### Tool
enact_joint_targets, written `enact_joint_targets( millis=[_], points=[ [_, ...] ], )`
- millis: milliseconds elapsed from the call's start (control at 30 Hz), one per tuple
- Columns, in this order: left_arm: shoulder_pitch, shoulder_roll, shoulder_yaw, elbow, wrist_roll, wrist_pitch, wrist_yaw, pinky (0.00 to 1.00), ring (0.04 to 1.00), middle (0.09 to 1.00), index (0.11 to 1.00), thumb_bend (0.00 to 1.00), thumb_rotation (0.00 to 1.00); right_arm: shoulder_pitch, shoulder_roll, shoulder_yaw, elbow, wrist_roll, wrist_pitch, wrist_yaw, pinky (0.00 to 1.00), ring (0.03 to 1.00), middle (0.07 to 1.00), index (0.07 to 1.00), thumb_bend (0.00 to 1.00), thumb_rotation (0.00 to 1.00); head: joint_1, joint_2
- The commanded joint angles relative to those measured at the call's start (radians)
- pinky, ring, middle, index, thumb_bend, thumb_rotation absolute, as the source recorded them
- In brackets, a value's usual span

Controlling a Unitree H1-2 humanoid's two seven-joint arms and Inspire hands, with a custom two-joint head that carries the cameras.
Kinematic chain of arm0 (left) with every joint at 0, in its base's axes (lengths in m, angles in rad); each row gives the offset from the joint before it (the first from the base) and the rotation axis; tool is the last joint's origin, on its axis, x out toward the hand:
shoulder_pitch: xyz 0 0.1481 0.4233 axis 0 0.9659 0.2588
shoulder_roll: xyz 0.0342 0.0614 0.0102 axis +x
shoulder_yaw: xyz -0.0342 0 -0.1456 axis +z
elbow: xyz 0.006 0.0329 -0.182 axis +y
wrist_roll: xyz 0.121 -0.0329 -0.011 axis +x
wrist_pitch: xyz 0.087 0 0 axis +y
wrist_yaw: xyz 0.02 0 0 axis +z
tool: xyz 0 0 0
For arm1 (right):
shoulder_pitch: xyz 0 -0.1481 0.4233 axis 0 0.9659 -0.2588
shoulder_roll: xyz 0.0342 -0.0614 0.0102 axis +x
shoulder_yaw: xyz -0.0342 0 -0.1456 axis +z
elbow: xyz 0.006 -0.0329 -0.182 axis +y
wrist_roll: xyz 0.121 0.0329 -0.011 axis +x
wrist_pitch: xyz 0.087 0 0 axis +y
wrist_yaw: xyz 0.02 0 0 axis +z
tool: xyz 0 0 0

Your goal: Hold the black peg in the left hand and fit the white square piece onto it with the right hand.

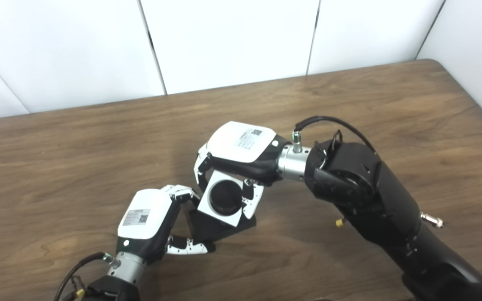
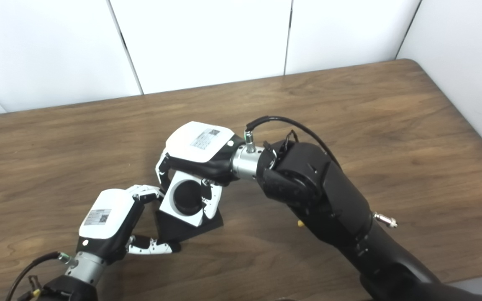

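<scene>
The black peg piece (image 1: 218, 228) has a flat black square base that lies on the table. My left hand (image 1: 151, 219) is shut on its left edge, fingers over the top and thumb along the front. The white square piece (image 1: 223, 199) has a round hole, and black fills that hole. My right hand (image 1: 237, 152) is shut on the white piece from above, fingers on its left and right sides, holding it tilted on the black base. The same shows in the right eye view, with the white piece (image 2: 185, 199) between both hands.
The brown wooden table (image 1: 370, 96) runs to a white panelled wall at the back and right. The right forearm (image 1: 375, 196) crosses the table's right front part.
</scene>
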Motion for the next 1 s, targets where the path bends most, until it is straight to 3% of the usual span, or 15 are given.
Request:
enact_joint_targets(
  millis=[0,300,533,767,967],
  points=[
    [0.011,0.007,-0.009,0.006,0.015,0.006,-0.019,0.7,0.769,0.748,0.487,0.52,0.05,-0.027,-0.012,-0.036,-0.004,0.041,0.01,-0.021,0.78,0.829,0.741,0.484,0.52,0.13,0.0,0.001],
    [0.008,0.004,-0.01,0.014,0.02,0.012,-0.018,0.71,0.769,0.748,0.487,0.52,0.05,-0.035,-0.037,-0.073,0.004,0.181,0.078,-0.002,0.77,0.846,0.753,0.483,0.52,0.13,0.005,-0.002],
    [0.008,0.004,-0.012,0.017,0.025,0.011,-0.014,0.71,0.768,0.747,0.487,0.52,0.05,-0.049,-0.054,-0.074,-0.01,0.212,0.125,-0.014,0.76,0.845,0.764,0.484,0.52,0.14,0.004,-0.003],
    [0.008,0.005,-0.012,0.01,0.02,0.016,-0.025,0.7,0.774,0.753,0.487,0.52,0.05,-0.071,-0.062,-0.074,-0.014,0.209,0.123,-0.026,0.78,0.851,0.766,0.484,0.52,0.14,0.006,0.0],
    [0.006,0.0,-0.015,0.004,0.023,0.022,-0.024,0.7,0.773,0.752,0.487,0.52,0.05,-0.058,-0.073,-0.042,-0.001,0.162,0.075,-0.047,0.79,0.847,0.755,0.483,0.52,0.14,0.007,0.005]
  ],
)
